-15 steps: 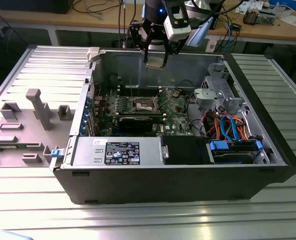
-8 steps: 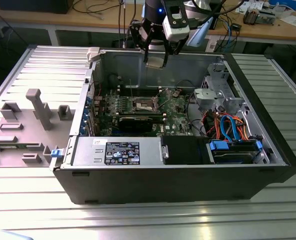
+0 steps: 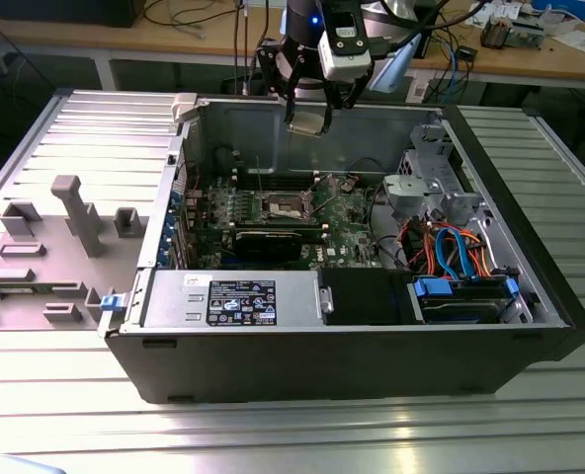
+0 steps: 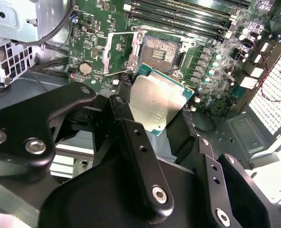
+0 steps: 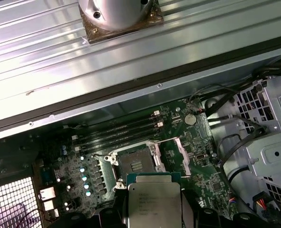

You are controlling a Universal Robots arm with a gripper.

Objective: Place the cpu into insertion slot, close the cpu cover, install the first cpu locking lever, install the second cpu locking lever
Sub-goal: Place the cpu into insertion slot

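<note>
One tool [image 3: 308,114] grips the cpu [image 4: 157,102] by two opposite edges, high above the open computer case [image 3: 322,365]. Cpu is well clear of the green motherboard [image 5: 190,178]. Insertion slot [image 4: 160,50] lies bare, pin field exposed. Cpu cover [image 5: 183,148] stands swung open beside it.

The insertion slot [image 3: 286,205] lies open from above, between the long black card [image 3: 273,242] and the memory slots.
</note>
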